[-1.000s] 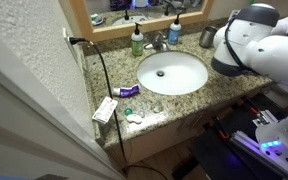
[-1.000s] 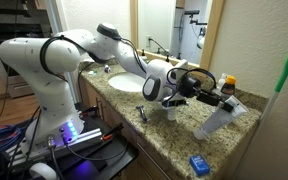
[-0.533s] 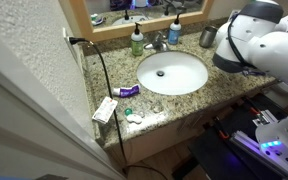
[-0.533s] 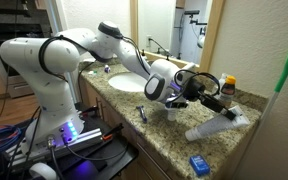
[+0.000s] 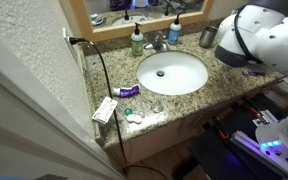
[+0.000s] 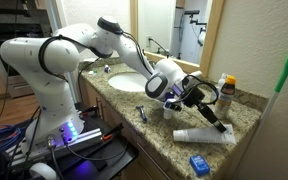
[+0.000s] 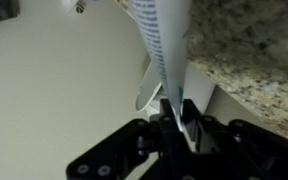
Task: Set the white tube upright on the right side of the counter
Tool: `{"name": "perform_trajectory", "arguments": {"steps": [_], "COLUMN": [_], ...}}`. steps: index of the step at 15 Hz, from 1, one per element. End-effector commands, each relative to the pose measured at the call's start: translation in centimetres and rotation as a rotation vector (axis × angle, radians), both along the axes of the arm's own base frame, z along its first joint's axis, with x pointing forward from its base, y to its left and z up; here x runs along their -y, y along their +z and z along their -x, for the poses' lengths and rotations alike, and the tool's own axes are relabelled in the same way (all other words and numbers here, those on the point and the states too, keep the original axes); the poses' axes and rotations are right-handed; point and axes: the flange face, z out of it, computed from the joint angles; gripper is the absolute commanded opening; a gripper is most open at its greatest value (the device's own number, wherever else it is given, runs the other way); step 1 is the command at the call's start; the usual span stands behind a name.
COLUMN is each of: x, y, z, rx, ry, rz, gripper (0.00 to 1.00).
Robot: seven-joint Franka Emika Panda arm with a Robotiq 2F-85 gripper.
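The white tube [image 6: 200, 135] lies flat on the speckled counter [image 6: 162, 145] near its far right end, past the oval sink [image 6: 127, 83]. My gripper [image 6: 225, 127] reaches down to the tube's right end. In the wrist view the tube [image 7: 162, 35], white with blue print, runs upward from the gripper [image 7: 174, 108], and its thin flat tail sits loose between the two slightly open fingers. Granite counter [image 7: 259, 50] shows to the right of it. In an exterior view the white arm [image 5: 269, 40] hides the tube and gripper.
A bottle with an orange cap [image 6: 226, 88] stands just behind the tube, and a small blue item [image 6: 198, 165] lies at the counter's front edge. A metal cup [image 5: 207, 37], faucet [image 5: 159, 42], green bottle [image 5: 137, 42] and white box [image 5: 105, 109] sit elsewhere around the sink [image 5: 172, 72].
The tube has gone from leaning steeply to lying flat on the counter. The gripper dropped lower with its end, and turned, staying over the right side.
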Motion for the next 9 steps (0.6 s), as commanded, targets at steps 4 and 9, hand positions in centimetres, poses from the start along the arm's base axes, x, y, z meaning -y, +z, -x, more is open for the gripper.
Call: {"name": "perform_trajectory", "arguments": {"steps": [4,9], "x": [-0.8,-0.5], "y": [2.6,3.7], "z": [-0.6,-1.2], "rx": [0.007,0.017], "ry": [0.049,0.066], "rz": [-0.163,-0.129], "gripper": [0.71,0.81]}}
